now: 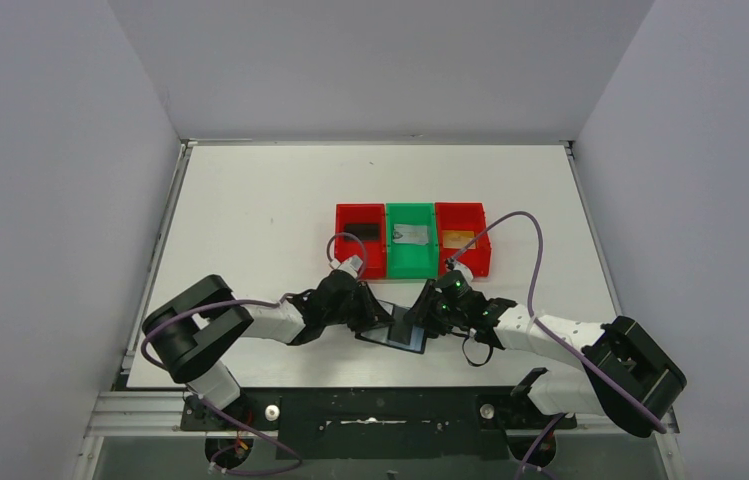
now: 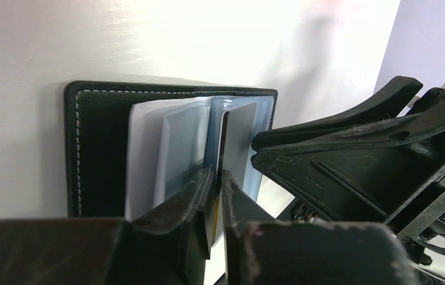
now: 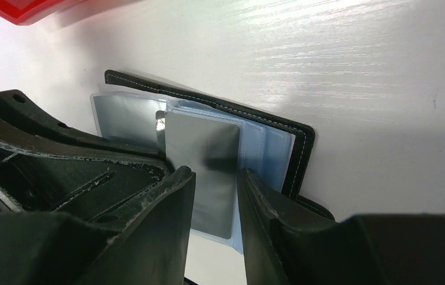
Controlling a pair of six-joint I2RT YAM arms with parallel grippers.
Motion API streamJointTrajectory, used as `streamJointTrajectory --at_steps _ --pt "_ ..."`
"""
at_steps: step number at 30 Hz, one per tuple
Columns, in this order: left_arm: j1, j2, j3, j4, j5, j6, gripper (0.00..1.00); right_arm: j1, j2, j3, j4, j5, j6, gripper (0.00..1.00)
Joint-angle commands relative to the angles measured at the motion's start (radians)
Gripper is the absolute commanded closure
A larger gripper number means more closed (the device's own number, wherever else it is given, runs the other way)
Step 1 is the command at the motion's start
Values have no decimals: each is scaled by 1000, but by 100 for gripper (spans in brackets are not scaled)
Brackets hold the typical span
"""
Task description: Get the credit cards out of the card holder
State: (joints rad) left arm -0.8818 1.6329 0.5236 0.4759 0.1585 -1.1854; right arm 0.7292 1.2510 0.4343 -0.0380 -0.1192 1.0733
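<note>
The card holder (image 1: 405,330) lies open on the table between my two grippers. Its black stitched cover (image 2: 98,148) and clear blue-grey sleeves (image 2: 178,142) show in the left wrist view. A grey credit card (image 3: 205,160) sticks out of a sleeve. My left gripper (image 2: 218,175) is shut on the thin edge of that credit card (image 2: 237,139). My right gripper (image 3: 215,175) stands open over the holder, one finger on each side of the card, its right finger (image 3: 261,202) resting on the sleeves.
Three bins stand in a row behind the holder: red (image 1: 360,262), green (image 1: 411,266), red (image 1: 477,262). Each has a card-like item inside. Purple cables loop over both arms. A corner of a red bin (image 3: 30,9) shows in the right wrist view.
</note>
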Motion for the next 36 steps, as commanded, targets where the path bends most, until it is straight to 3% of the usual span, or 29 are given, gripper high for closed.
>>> streamJointTrajectory --at_steps 1,3,12,24,31,36 --pt "5 -22 26 66 -1 10 96 2 22 -6 -65 63 -30 65" --pt "4 -32 20 59 -9 10 100 3 25 -6 -65 62 -30 65" --pt "27 -114 -5 -9 -43 36 100 3 44 0 -80 66 -25 68" --pt "60 -114 -21 -18 18 60 100 7 79 33 -76 51 -69 79" --pt "60 -96 -49 15 25 40 100 110 160 202 -282 214 -136 80" --pt "60 -110 -66 4 3 31 100 208 313 355 -519 395 -116 86"
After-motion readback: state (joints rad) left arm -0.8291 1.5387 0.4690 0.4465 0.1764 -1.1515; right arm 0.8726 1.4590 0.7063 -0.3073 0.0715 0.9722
